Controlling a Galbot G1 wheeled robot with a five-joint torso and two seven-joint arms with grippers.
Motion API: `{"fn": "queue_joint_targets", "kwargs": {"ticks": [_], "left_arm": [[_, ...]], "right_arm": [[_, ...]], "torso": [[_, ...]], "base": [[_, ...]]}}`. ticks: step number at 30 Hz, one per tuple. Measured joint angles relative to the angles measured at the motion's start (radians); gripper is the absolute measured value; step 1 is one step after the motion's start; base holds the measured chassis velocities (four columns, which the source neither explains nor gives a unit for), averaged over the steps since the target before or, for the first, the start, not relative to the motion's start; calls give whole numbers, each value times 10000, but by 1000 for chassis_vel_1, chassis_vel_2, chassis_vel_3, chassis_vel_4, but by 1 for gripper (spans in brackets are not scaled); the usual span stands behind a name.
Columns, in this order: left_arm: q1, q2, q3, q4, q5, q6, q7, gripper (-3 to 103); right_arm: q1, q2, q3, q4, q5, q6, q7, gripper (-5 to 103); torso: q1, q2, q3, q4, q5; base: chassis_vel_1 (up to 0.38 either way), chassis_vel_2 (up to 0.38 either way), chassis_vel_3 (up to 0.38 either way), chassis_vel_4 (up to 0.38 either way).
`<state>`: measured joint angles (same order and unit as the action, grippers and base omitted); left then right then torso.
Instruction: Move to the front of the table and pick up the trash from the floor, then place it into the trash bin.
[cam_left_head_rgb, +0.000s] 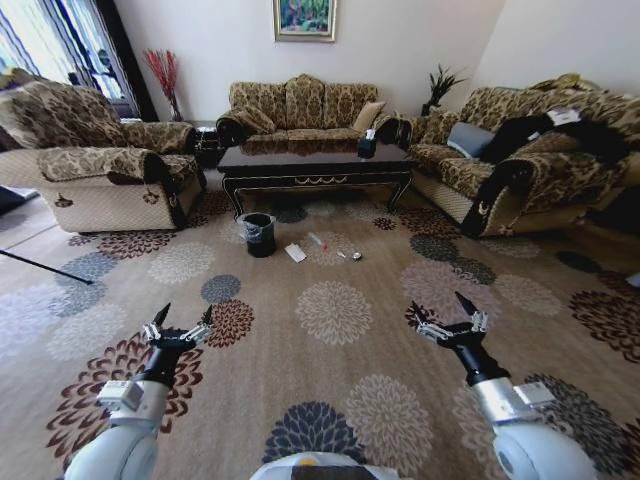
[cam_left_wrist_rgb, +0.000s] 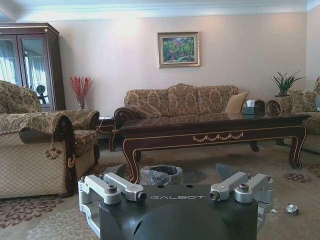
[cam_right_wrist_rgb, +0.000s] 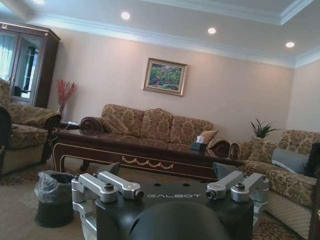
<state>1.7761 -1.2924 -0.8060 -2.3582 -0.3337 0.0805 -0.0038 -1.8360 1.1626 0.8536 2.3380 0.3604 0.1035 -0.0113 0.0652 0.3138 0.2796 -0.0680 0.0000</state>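
Both arms hang low over the flowered carpet (cam_left_head_rgb: 330, 330), well short of the coffee table (cam_left_head_rgb: 315, 165). The left gripper (cam_left_head_rgb: 182, 322) has its jaws spread, nothing between them; the right gripper (cam_left_head_rgb: 447, 315) likewise, released and empty. Ahead, the trash bin (cam_left_head_rgb: 259, 233) stands by the table's front left leg, and the white wrapper (cam_left_head_rgb: 295, 252) and thin tube (cam_left_head_rgb: 318, 241) lie on the floor just beside it.
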Motion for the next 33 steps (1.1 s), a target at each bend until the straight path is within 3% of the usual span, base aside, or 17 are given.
{"fn": "queue_joint_targets", "kwargs": {"ticks": [1,8,33], "left_arm": [[10,-41,1,-69,18,-6,0,100],[68,-114,-4,-244,62,-6,0,100],[95,-386,126,-167,269,-64,4,100]], "right_arm": [[21,70,0,124,234,37,146,100],[41,147,-11,130,110,387,-205,100],[229,240,-145,-75,90,456,-398,100]], "torso": [[-55,-179,-125,0,0],[-148,-470,-324,0,0],[-415,-1440,-1025,0,0]], "base": [[0,0,0,0],[0,0,0,0],[0,0,0,0]]}}
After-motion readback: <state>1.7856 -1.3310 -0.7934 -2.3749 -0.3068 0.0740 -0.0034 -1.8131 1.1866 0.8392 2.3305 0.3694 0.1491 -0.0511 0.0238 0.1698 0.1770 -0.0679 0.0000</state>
